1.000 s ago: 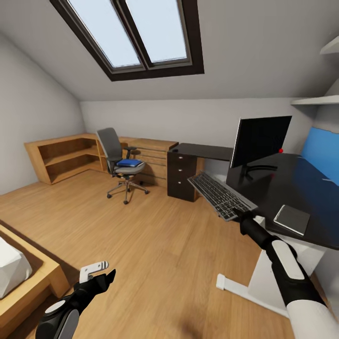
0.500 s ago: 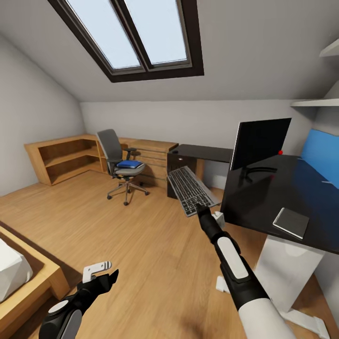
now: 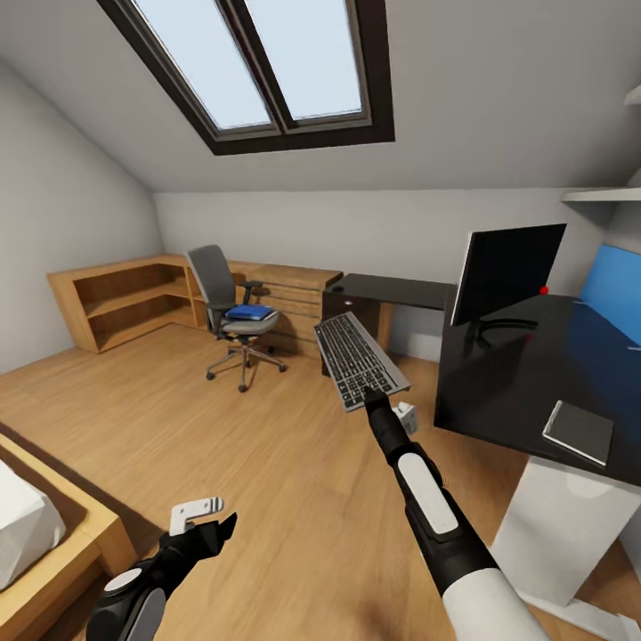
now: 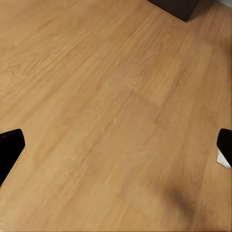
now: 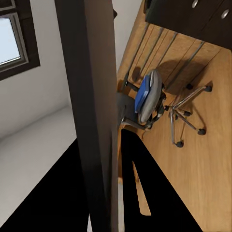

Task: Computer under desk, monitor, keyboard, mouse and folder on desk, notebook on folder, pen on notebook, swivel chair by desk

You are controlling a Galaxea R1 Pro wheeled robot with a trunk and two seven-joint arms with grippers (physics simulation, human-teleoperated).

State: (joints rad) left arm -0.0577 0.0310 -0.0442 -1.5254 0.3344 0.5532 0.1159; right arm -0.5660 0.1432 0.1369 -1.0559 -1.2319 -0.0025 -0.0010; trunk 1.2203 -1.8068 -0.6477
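Note:
My right gripper (image 3: pixel 368 401) is shut on the near end of the silver keyboard (image 3: pixel 358 360), holding it in the air above the floor, left of the desk (image 3: pixel 499 378). On the desk stand the monitor (image 3: pixel 507 271) and, near its front edge, the grey notebook (image 3: pixel 580 431). Across the room, the swivel chair (image 3: pixel 233 313) carries the blue folder (image 3: pixel 248 312). In the right wrist view the keyboard (image 5: pixel 94 121) appears edge-on with the chair (image 5: pixel 153 104) and folder (image 5: pixel 141 95) beyond it. My left gripper (image 3: pixel 209 523) hangs open low over the floor, its fingertips (image 4: pixel 9 147) far apart.
Low light-wood cabinets (image 3: pixel 125 298) line the far wall behind the chair. A black drawer unit (image 3: pixel 343 313) ends the desk's far wing. A bed corner (image 3: pixel 44 534) lies at the near left. White desk legs (image 3: pixel 552 525) stand at the right. A small red object (image 3: pixel 544 290) sits beside the monitor.
My right arm has swung the keyboard leftward, off the desk's front edge and out over the floor. The view has shifted slightly. The left arm has barely moved.

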